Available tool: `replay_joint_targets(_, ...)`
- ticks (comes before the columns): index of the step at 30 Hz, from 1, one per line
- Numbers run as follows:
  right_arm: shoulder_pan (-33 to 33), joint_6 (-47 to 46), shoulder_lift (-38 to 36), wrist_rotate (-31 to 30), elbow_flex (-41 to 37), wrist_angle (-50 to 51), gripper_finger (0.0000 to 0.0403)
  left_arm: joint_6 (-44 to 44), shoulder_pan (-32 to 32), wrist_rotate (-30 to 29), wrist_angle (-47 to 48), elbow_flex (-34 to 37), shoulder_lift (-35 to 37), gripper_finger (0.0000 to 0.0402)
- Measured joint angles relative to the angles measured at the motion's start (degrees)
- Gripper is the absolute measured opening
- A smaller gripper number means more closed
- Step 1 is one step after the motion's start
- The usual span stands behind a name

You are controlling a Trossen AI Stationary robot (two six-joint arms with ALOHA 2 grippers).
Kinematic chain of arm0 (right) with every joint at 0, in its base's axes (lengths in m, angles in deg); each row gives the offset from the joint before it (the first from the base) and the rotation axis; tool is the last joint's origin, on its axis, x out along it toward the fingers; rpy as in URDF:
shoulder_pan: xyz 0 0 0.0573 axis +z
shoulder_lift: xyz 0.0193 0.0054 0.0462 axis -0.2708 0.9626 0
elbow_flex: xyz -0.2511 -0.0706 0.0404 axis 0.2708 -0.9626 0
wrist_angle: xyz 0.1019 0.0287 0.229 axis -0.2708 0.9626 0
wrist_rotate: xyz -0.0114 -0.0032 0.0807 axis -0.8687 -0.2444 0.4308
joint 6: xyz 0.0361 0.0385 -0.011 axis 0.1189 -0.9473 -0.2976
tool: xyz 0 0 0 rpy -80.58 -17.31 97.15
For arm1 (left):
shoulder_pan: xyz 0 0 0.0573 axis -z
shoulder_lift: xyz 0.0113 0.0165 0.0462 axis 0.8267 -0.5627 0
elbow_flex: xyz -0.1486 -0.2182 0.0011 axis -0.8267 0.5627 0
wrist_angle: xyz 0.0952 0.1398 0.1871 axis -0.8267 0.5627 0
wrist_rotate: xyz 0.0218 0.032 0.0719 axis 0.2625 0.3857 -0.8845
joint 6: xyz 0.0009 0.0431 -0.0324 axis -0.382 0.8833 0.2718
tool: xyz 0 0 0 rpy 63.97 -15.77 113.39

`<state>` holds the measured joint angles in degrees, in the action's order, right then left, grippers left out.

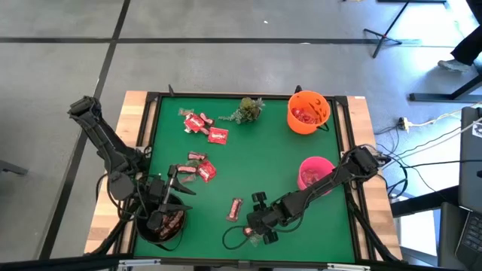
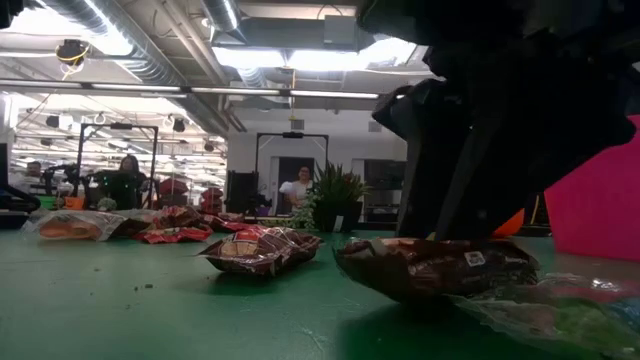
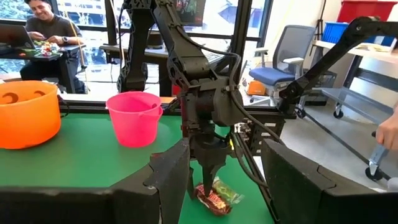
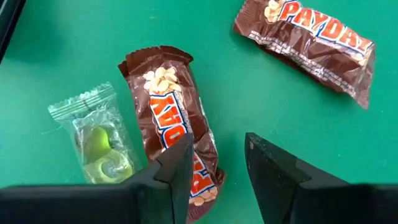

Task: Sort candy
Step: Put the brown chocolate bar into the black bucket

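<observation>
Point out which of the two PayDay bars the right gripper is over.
The PayDay bar lying beside the clear-wrapped green candy: the right gripper has one finger over its end. The other PayDay lies apart, untouched.

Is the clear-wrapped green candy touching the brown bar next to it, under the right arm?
Apart. The right wrist view shows a strip of green table between the clear-wrapped green candy and the brown bar.

An open robotics lab: exposed ceiling ducts (image 2: 130, 50), office chair (image 3: 286, 53), camera tripod (image 1: 392, 30) at one o'clock from the counter (image 1: 256, 162), floor cables (image 1: 429, 120), people at desks.
</observation>
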<state>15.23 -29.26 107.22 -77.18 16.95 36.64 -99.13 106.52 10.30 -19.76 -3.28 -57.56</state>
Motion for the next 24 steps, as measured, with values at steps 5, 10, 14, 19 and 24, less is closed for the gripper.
replay_joint_targets(5, -0.6, -0.6, 0.3, -2.0, 0.1, 0.9, 0.0143, -0.1, -0.1, -0.3, -0.1, 0.0, 0.0, 0.0188)
replay_joint_targets(10, -2.3, -1.5, 0.1, -7.1, 0.0, 2.4, 0.0143, -0.7, -0.1, -0.7, -0.1, 0.0, 0.0, 0.0188)
replay_joint_targets(14, -3.1, -1.5, 0.0, -7.0, 1.8, 5.5, 0.0143, -1.5, -0.1, -0.7, -0.1, 0.0, 0.0, 0.0188)
replay_joint_targets(19, -2.8, -1.4, 0.0, -7.0, 6.6, 10.4, 0.0143, -1.6, -0.1, -0.7, 0.0, 0.0, 0.0, 0.0188)
replay_joint_targets(24, -2.3, -1.2, -0.1, -5.9, 10.1, 11.8, 0.0143, -1.6, -0.1, -0.9, 0.1, 0.0, 0.0, 0.0188)
